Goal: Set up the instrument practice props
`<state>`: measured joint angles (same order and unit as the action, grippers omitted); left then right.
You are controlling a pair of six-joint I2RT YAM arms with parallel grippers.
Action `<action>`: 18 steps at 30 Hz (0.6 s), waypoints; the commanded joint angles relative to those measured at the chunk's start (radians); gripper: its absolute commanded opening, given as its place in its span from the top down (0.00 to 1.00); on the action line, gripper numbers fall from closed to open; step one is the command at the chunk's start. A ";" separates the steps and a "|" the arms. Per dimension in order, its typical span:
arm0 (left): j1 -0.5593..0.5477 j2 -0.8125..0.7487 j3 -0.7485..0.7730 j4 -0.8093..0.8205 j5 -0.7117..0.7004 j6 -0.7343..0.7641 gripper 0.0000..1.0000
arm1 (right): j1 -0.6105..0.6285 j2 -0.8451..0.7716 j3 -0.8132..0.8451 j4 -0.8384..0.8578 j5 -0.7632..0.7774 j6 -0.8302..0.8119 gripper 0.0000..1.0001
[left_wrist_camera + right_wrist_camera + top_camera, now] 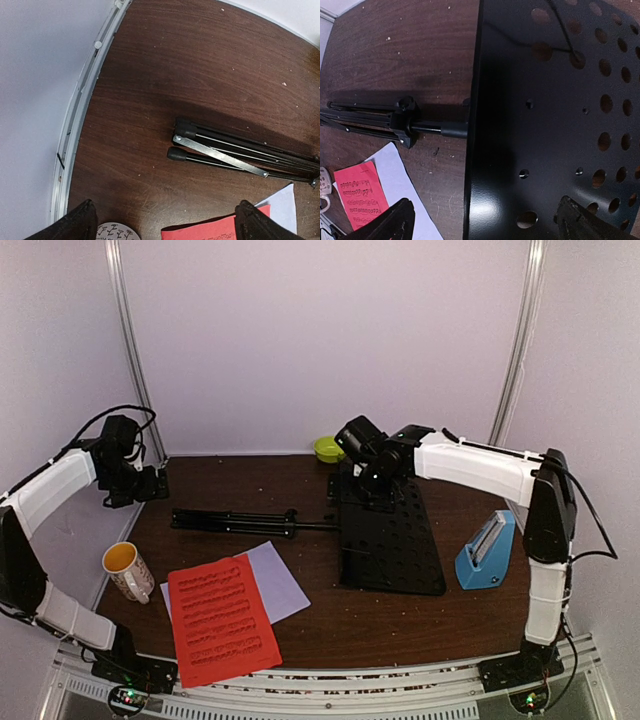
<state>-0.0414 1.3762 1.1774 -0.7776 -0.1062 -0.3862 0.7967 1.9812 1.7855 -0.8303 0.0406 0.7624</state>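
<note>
— What's laid out?

— One black music stand (pixel 392 540), flat on the table (pixel 470 625), its one tripod (pixel 235 522) folded and pointing left. Two sheets near the front edge: one red sheet (pixel 220 618) lying partly over one white sheet (pixel 285 580). One blue metronome (pixel 487 552) stands upright just right of the stand.

— Any containers?

— One mug (pixel 128 570) left of the red sheet, yellow inside; I can't tell if anything's in it. One green bowl (pixel 327 449) at the back, partly hidden by the right arm (pixel 480 465), contents unseen.

— And the two grippers?

— The right gripper (pixel 487 222) hovers over the far end of the stand's perforated plate (pixel 555 125), fingers spread wide, holding nothing. The left gripper (pixel 167 225) is spread wide too, empty, near the tripod's feet but not touching.
</note>
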 commanded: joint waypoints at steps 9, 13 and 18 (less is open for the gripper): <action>-0.012 -0.074 -0.075 0.069 0.003 -0.021 0.02 | 0.015 0.150 0.110 -0.031 -0.066 0.095 0.00; -0.013 -0.085 -0.088 0.068 -0.004 -0.030 0.02 | 0.014 0.190 0.144 -0.042 -0.073 0.093 0.01; -0.014 -0.097 -0.099 0.069 -0.015 -0.042 0.02 | 0.015 0.199 0.146 -0.020 -0.086 0.086 0.21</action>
<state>-0.0483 1.3052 1.0920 -0.7486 -0.1093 -0.4103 0.8112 2.1677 1.9007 -0.8562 -0.0334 0.8440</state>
